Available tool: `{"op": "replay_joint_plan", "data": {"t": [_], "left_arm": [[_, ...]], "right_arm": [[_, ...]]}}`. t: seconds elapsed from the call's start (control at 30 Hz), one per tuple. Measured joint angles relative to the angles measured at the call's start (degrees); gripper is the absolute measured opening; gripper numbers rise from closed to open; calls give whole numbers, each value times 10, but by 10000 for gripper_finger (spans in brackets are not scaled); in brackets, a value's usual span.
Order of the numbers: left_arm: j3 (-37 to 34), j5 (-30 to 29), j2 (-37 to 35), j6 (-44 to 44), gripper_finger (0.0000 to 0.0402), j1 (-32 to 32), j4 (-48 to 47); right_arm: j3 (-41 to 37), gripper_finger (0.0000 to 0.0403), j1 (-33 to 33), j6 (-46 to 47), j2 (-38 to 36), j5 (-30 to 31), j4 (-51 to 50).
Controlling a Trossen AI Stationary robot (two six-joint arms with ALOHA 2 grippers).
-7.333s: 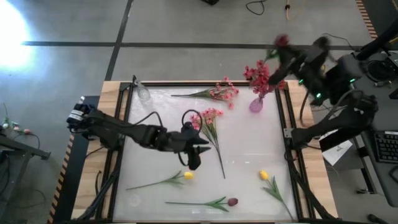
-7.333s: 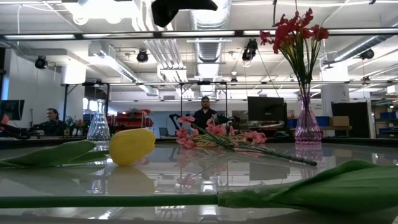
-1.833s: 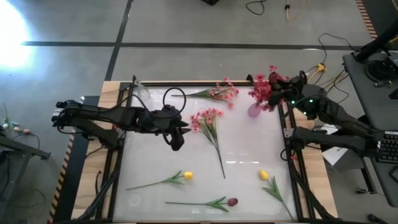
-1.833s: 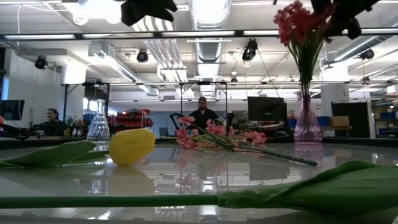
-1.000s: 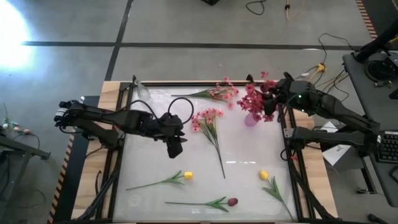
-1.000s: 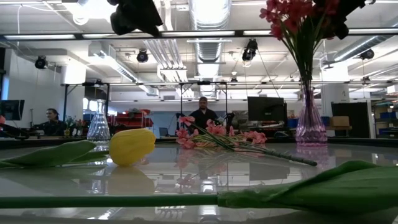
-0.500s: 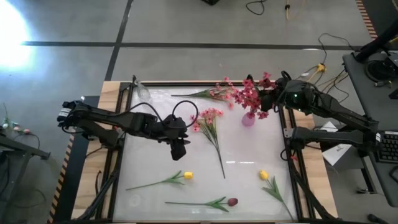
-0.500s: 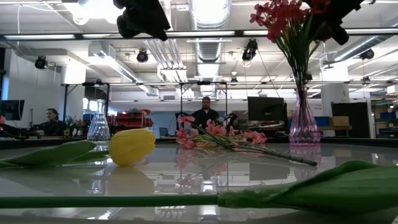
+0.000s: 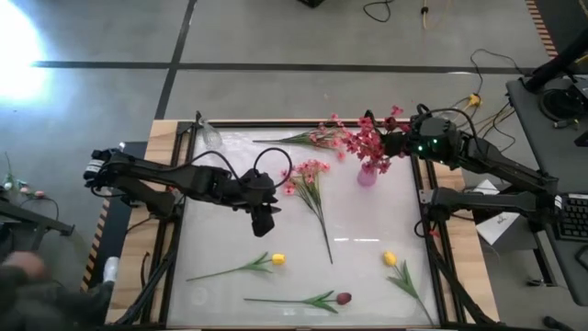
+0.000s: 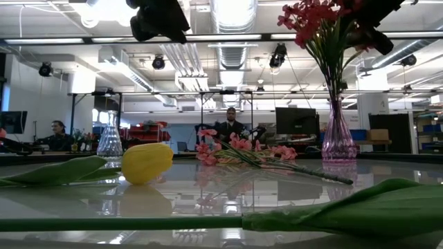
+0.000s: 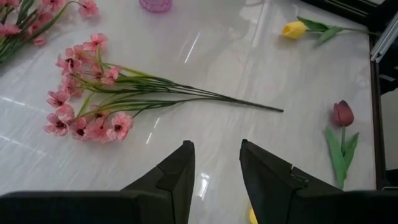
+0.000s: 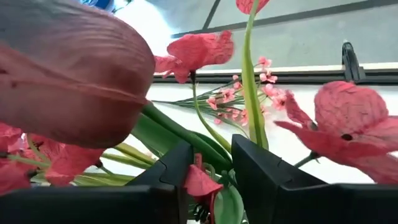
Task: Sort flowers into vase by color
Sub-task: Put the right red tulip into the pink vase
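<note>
While left arm (image 9: 260, 204) hovers, right arm (image 9: 432, 145) reaches bouquet (image 9: 369, 142).

Glossy white table (image 9: 367, 230), two pink sprays (image 9: 310, 175) far centre, pink vase (image 9: 367, 175) far right, clear vase (image 9: 211, 138) far left, tulips (image 9: 277, 259) near edge

Illumination is bright and even, supplied by overhead ceiling fixtures (image 10: 104, 10) visible in the low view. The glossy table top (image 9: 367, 230) mirrors these fixtures as pale streaks, and in the low view it reflects the yellow tulip (image 10: 146, 162) resting on it. A blown-out glare patch sits on the floor (image 9: 14, 46), well beyond the table's left far corner. Shadows on the table are faint. In the right wrist view, the nearest maroon bud (image 12: 68, 74) is out of focus. A person (image 9: 41, 290) beside the table's left near corner appears motion-blurred.
</note>
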Motion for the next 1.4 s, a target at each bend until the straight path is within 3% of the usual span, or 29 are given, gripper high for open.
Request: {"op": "replay_joint_plan", "data": {"t": [0.3,0.73,1.13,1.4], "left_arm": [[17,45,-17,-13,116,0,2],[77,45,-17,29,116,0,-64],[85,44,-17,41,116,0,-90],[81,58,-21,18,116,-14,-158]], "right_arm": [[51,89,0,-16,1,0,-10],[78,131,0,-45,0,24,-42],[130,130,0,-253,5,32,-109],[173,128,0,-293,3,48,-170]]}}
